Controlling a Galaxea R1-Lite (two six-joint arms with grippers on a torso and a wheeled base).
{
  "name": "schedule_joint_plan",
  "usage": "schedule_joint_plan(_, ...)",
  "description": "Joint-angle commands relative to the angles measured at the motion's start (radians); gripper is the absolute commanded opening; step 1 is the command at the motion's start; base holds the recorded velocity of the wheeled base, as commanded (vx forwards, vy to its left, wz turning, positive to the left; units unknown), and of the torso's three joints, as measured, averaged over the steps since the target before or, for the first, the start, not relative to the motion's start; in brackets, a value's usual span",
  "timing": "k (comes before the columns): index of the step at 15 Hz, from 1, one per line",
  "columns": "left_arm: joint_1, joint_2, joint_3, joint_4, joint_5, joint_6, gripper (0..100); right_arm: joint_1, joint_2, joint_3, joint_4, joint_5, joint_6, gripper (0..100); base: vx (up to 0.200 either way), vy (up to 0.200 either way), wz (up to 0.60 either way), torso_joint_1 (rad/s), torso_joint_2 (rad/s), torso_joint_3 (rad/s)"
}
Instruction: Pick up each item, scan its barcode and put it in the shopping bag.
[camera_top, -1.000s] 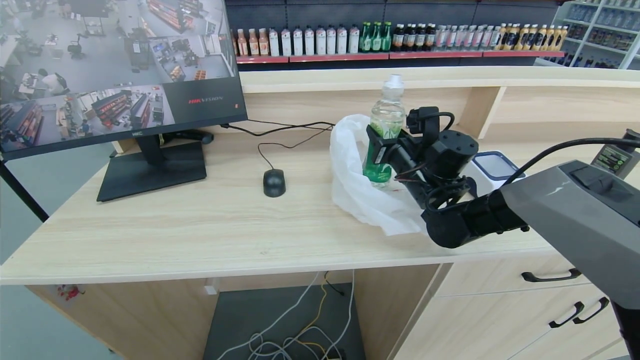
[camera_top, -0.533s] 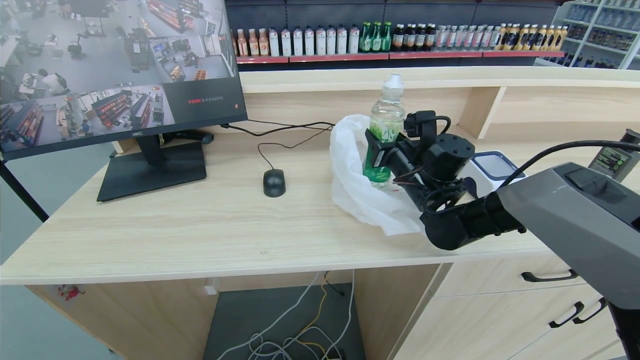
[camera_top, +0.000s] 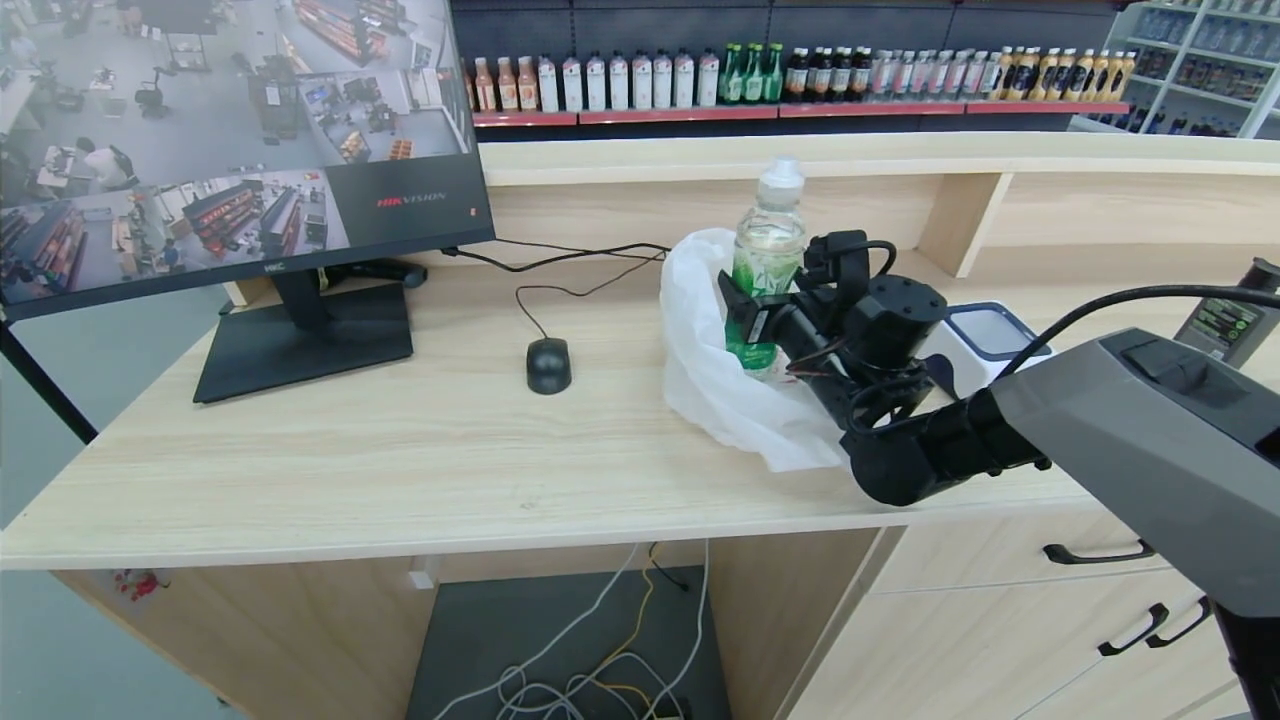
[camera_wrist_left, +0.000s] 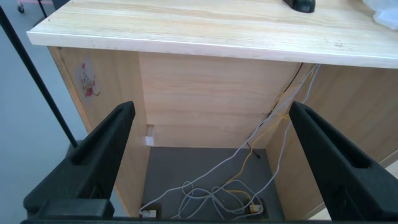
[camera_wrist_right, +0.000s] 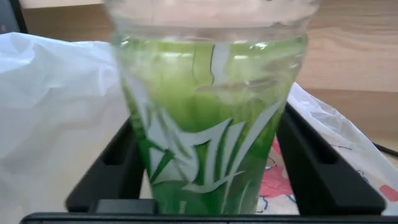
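Right gripper (camera_top: 752, 302): jaws opening around green-labelled drink bottle (camera_top: 765, 250) at label height. Bottle upright, white cap on top, base down in open mouth of white plastic shopping bag (camera_top: 705, 385). Bag slumped on bench (camera_top: 400, 450), just beside white box with dark window (camera_top: 985, 335). Left gripper (camera_wrist_left: 211, 149): jaws spread wide, holding nothing, low before bench front, facing loose cables (camera_wrist_left: 230, 183) in kneehole. Mouse (camera_top: 548, 365) and monitor (camera_top: 230, 130) well apart from bag.

free: counter (camera_top: 615, 400) between mouse (camera_top: 548, 366) and shopping bag (camera_top: 705, 390) | blocked: back ledge (camera_top: 620, 160) behind, scanner (camera_top: 985, 335) on its right
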Motion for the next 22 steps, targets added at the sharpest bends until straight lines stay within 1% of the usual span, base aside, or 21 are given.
schedule_joint_plan(1, 0.001, 0.0, 0.0, 0.0, 0.001, 0.0, 100, 0.001, -0.002, 0.001, -0.021, -0.001, -0.001, 100, 0.0, 0.0, 0.0, 0.0, 0.0, 0.0)
schedule_joint_plan(6, 0.001, 0.0, 0.0, 0.0, 0.001, 0.0, 100, 0.004, -0.02, 0.012, -0.049, -0.001, 0.001, 100, 0.0, 0.0, 0.0, 0.0, 0.0, 0.0)
schedule_joint_plan(10, 0.001, 0.0, 0.0, 0.0, 0.001, 0.0, 100, 0.009, -0.107, 0.116, -0.066, 0.0, -0.004, 100, 0.0, 0.0, 0.0, 0.0, 0.0, 0.0)
schedule_joint_plan(13, 0.001, 0.0, 0.0, 0.0, 0.001, 0.0, 100, 0.035, -0.192, 0.188, -0.059, 0.0, -0.005, 100, 0.0, 0.0, 0.0, 0.0, 0.0, 0.0)
schedule_joint_plan(20, 0.001, 0.0, 0.0, 0.0, 0.001, 0.0, 100, 0.069, -0.408, 0.438, -0.081, 0.0, -0.004, 100, 0.0, 0.0, 0.0, 0.0, 0.0, 0.0)
schedule_joint_plan(22, 0.001, 0.0, 0.0, 0.0, 0.001, 0.0, 100, 0.126, -0.465, 0.579, -0.178, 0.005, 0.002, 100, 0.0, 0.0, 0.0, 0.0, 0.0, 0.0)
